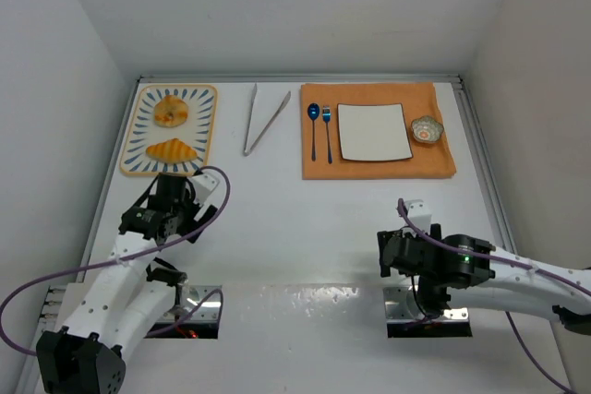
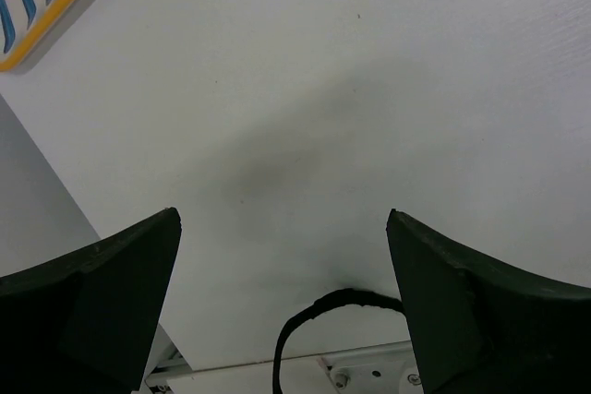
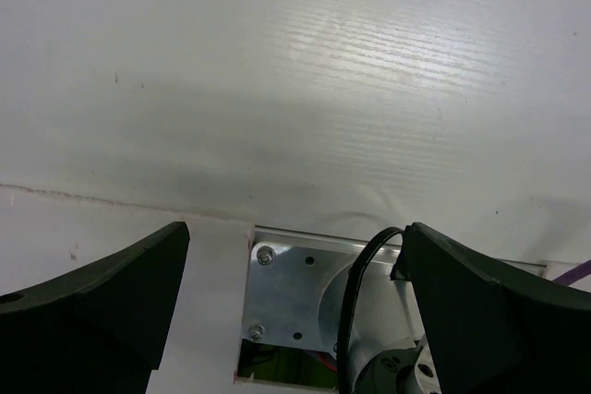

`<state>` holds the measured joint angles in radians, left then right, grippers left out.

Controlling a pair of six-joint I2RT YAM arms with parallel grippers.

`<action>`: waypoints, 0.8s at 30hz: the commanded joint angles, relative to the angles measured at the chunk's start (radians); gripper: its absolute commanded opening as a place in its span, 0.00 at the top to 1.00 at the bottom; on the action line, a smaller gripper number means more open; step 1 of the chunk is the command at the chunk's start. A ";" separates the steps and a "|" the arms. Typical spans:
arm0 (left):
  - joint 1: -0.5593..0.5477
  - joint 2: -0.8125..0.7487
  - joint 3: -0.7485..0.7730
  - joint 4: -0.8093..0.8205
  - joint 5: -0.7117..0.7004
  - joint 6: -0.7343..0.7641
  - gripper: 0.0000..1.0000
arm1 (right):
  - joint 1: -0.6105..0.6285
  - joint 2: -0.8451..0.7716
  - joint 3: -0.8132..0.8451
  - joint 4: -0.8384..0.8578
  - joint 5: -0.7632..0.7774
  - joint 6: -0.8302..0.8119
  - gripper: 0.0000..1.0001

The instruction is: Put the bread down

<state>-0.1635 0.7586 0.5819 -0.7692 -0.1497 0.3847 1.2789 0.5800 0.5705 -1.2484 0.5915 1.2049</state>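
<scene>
Two golden-brown bread pieces lie on a yellow-rimmed tray with blue stripes (image 1: 138, 131) at the back left: a roundish knotted bun (image 1: 170, 111) and a triangular ridged croissant-like piece (image 1: 172, 150). A white square plate (image 1: 374, 131) sits on an orange cloth (image 1: 443, 159) at the back right. My left gripper (image 1: 164, 214) is open and empty just in front of the tray; its wrist view (image 2: 282, 228) shows bare table and the tray's corner (image 2: 37, 20). My right gripper (image 1: 399, 260) is open and empty near its base, over bare table (image 3: 295, 237).
Metal tongs (image 1: 262, 119) lie between the tray and the cloth. A blue spoon (image 1: 313, 126) and blue fork (image 1: 326, 131) lie on the cloth left of the plate. A small patterned bowl (image 1: 427, 129) stands right of the plate. White walls enclose the table.
</scene>
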 commanded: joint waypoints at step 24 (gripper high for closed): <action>-0.100 1.312 1.322 0.031 0.277 -0.302 0.01 | -0.488 0.519 0.439 0.176 -0.417 -0.706 0.00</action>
<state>-0.2417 2.0380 1.7821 -0.7742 0.1009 0.1226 0.8967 0.9668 0.9615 -1.1248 0.4717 0.6556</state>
